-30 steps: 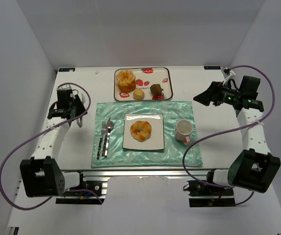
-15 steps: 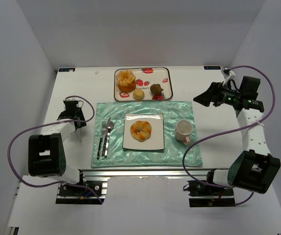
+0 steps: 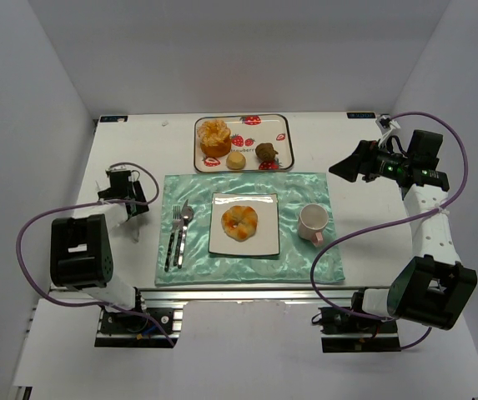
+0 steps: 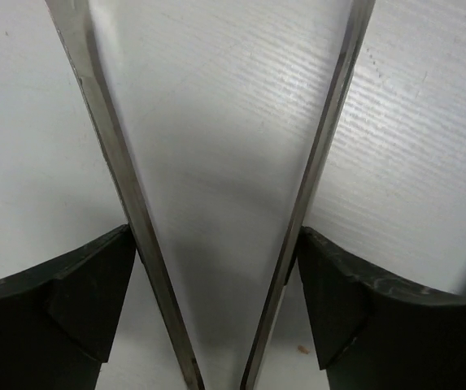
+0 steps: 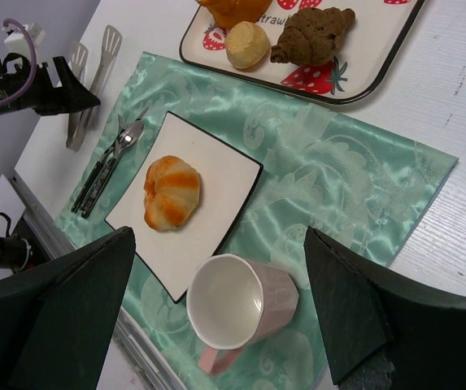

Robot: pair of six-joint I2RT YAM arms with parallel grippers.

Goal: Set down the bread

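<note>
Golden-yellow, the bread (image 3: 240,222) lies on the white plate (image 3: 222,242) at the middle of the green mat (image 3: 305,250). The left gripper (image 4: 216,244) is low, well to its left, with fingers spread around the metal tongs (image 4: 127,187). The right gripper (image 3: 337,169) hangs well to its right, fingers likewise apart.

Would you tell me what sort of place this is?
Probably a robotics lab test cell, not a dining room: white walls box in the table, the left arm and right arm are bolted at its near edge, and the bread, plate and cup sit staged on a green mat.
</note>
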